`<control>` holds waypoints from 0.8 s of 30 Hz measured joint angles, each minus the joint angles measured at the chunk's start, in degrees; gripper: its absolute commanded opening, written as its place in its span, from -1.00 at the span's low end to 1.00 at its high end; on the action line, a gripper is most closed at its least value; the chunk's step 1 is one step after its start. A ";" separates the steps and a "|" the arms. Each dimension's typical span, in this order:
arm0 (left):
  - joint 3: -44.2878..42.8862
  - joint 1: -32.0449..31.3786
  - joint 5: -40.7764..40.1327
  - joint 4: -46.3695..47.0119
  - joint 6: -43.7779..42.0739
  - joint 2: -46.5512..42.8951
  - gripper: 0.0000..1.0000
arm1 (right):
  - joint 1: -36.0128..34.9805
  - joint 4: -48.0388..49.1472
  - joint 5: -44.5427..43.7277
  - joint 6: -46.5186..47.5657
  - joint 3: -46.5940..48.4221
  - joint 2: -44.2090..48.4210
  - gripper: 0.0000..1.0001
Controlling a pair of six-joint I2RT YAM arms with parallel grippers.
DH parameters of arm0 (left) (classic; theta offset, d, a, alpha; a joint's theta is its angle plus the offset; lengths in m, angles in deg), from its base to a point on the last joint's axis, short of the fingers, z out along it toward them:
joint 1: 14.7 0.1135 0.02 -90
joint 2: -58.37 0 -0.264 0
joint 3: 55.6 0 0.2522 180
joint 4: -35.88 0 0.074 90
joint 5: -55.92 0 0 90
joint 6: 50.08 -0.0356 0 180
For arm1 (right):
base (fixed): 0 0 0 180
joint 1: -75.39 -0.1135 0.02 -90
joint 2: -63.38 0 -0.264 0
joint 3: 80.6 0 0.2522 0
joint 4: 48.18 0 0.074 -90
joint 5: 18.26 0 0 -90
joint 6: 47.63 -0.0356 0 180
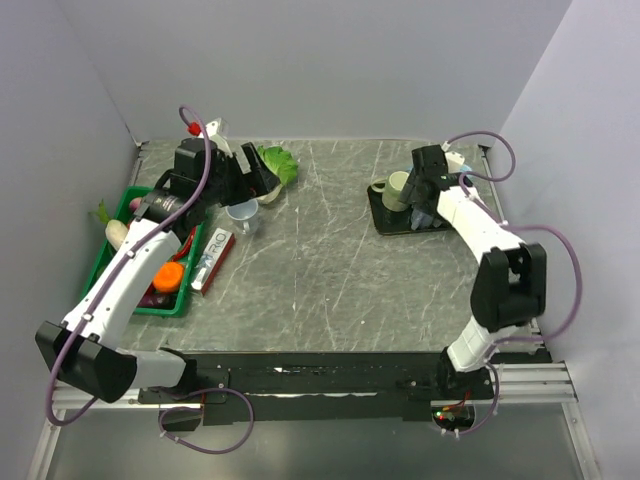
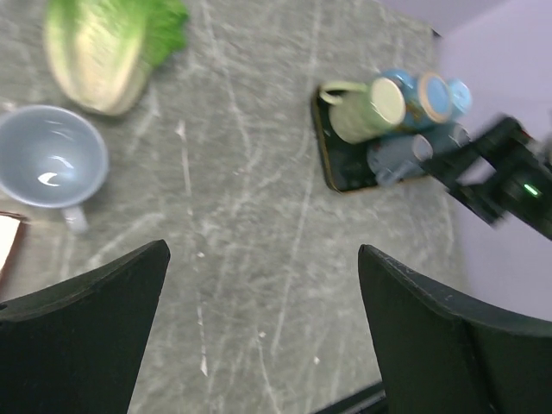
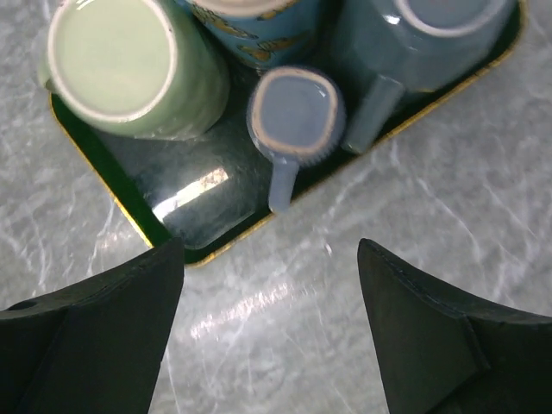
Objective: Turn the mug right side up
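Since the pale blue mug (image 2: 47,159) already stands mouth-up on the tabletop (image 2: 259,216) beside the napa cabbage (image 2: 103,52), the left tool (image 2: 263,254) hangs spread, empty; the right tool (image 3: 272,250), likewise spread, hovers over the tray (image 3: 155,177) of inverted mugs (image 3: 296,112).

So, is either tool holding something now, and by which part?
Nothing is held. The left tool hangs open over the table, apart from the blue mug. The right tool is open above the tray, touching no mug.

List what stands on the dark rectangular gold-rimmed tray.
Four mugs, bases up: a pale green mug, a small blue-grey mug, a patterned blue mug, a larger blue-grey mug. Their insides and the tray beneath them are covered.
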 measured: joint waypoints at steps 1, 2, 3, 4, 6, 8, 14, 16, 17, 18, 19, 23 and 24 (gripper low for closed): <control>0.00 0.00 1.18 0.04 0.39 0.09 0.93 | 0.17 0.42 0.28 0.11 0.92 -1.90 0.65; 0.00 0.00 2.25 0.11 0.87 0.17 0.93 | 0.37 0.39 0.44 0.17 1.75 -3.65 0.62; 0.00 0.00 3.15 0.17 1.27 0.28 0.93 | 0.50 0.46 0.63 0.17 2.40 -5.18 0.56; 0.00 0.00 4.09 0.37 1.75 0.39 0.93 | 0.55 0.48 0.70 0.15 2.80 -6.54 0.54; 0.00 0.00 5.18 0.63 2.51 0.39 0.93 | 0.55 0.48 0.83 0.04 2.95 -8.35 0.50; 0.17 0.00 5.99 1.20 2.99 0.35 0.93 | 0.57 0.44 0.74 -0.26 2.95 -9.38 0.47; 2.05 0.00 6.78 2.16 4.31 -0.44 0.93 | 0.72 2.47 -0.09 -0.96 1.92 -10.16 0.25; 2.67 0.00 6.82 2.27 4.57 -0.83 0.93 | 0.90 3.06 -0.11 -1.09 1.51 -10.23 0.18; 2.93 0.00 6.82 2.40 4.70 -0.96 0.93 | 1.03 3.17 -0.13 -1.16 1.44 -10.40 0.17; 3.08 0.00 6.82 2.47 4.79 -1.14 0.93 | 1.18 3.48 -0.20 -1.18 1.36 -10.60 0.14; 3.19 0.00 6.80 2.54 4.90 -1.25 0.93 | 1.31 3.82 -0.26 -1.20 1.29 -10.86 0.12; 3.19 0.00 6.78 2.78 4.94 -1.44 0.93 | 1.92 4.42 -0.28 -1.22 1.09 -11.89 0.07; 3.19 0.00 6.78 2.86 4.92 -1.44 0.93 | 2.08 4.52 -0.28 -1.22 1.09 -12.02 0.01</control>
